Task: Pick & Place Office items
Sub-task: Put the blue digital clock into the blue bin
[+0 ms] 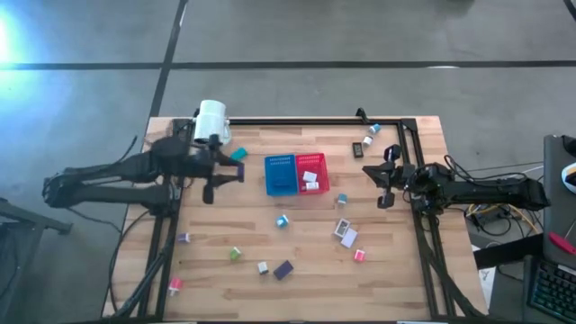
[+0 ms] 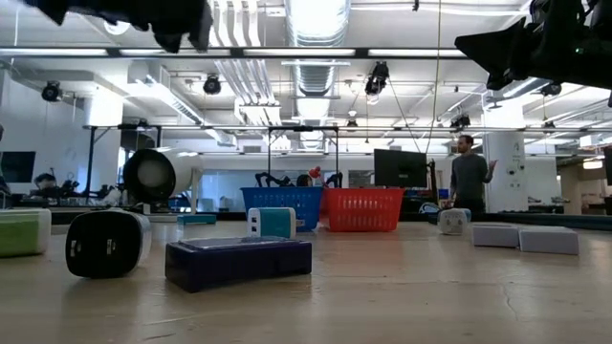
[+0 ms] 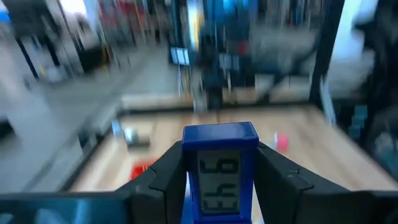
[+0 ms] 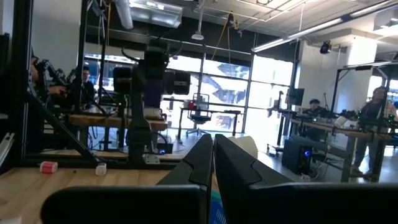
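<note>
Left of the blue bin [image 1: 280, 175], our left gripper [image 3: 219, 165] pinches a small blue clock [image 3: 220, 167] aloft, likely for dropping in; our right gripper [image 4: 213, 158] waits pressed together, remaining office items [image 1: 346, 231] scattered across the table [image 1: 396, 279]

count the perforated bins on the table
2: a blue bin and a red bin, touching side by side mid-table. None appear hidden.

Blue digital clock [image 3: 220, 171] in left gripper [image 3: 221, 180]: display digits, look like "9h3", shown sideways.
</note>
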`<action>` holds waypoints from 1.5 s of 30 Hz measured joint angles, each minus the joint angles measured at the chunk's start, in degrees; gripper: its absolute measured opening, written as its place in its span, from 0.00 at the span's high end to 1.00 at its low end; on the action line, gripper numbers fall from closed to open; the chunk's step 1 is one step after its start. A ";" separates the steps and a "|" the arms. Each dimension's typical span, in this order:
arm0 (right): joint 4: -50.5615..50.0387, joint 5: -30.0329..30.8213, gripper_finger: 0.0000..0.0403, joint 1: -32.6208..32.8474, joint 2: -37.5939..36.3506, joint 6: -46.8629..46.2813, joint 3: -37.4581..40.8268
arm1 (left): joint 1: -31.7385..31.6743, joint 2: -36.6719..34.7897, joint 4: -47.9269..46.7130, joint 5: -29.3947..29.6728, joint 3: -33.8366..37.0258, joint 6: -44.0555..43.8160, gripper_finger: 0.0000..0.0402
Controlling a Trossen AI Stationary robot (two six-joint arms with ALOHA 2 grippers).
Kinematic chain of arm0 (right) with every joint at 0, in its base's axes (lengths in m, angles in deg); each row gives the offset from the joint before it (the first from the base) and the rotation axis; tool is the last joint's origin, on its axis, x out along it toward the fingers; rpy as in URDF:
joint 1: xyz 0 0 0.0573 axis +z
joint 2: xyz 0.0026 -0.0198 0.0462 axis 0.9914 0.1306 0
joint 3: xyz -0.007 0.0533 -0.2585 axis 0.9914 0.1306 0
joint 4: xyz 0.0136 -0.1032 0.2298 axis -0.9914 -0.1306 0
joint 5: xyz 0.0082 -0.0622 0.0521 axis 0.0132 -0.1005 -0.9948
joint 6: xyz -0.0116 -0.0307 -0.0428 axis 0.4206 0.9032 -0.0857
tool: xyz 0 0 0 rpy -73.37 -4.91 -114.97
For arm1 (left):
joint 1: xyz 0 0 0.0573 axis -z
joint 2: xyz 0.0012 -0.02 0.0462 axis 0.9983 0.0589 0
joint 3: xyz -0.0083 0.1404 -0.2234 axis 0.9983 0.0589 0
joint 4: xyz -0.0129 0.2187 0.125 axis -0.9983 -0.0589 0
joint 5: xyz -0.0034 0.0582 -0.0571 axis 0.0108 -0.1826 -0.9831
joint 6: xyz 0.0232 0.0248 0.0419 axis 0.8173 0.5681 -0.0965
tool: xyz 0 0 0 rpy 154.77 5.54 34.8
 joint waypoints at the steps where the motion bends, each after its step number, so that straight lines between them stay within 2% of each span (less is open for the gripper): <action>1: 0.00 0.00 0.97 0.00 0.00 -0.06 0.00 | 0.00 -2.37 4.07 0.36 2.50 -0.89 0.63; 5: 0.00 0.00 0.97 0.00 0.01 -0.09 0.00 | 0.00 -10.00 17.13 0.86 12.62 -3.21 0.63; 13: 0.00 0.00 0.97 0.00 0.00 -0.09 0.00 | -0.02 -18.26 29.86 1.94 26.82 -6.11 0.63; 28: 0.07 0.05 0.97 0.00 -0.01 -0.08 0.00 | -0.07 -20.30 31.37 3.12 32.08 -6.35 0.63; 34: 0.04 0.07 0.97 0.00 0.00 -1.42 0.00 | -0.11 -19.52 31.29 9.89 31.13 -7.89 0.63; 39: 0.04 0.39 0.97 0.01 0.00 -1.40 0.00 | -0.33 -15.99 29.60 16.55 24.10 -6.47 0.63; 41: 0.07 1.00 0.97 0.00 0.00 -1.42 0.00 | -0.51 -13.10 25.03 16.33 19.21 -5.61 0.63; 45: 0.07 1.11 0.97 0.01 0.00 -1.27 0.00 | -1.07 -4.59 6.64 13.67 6.65 -2.83 0.63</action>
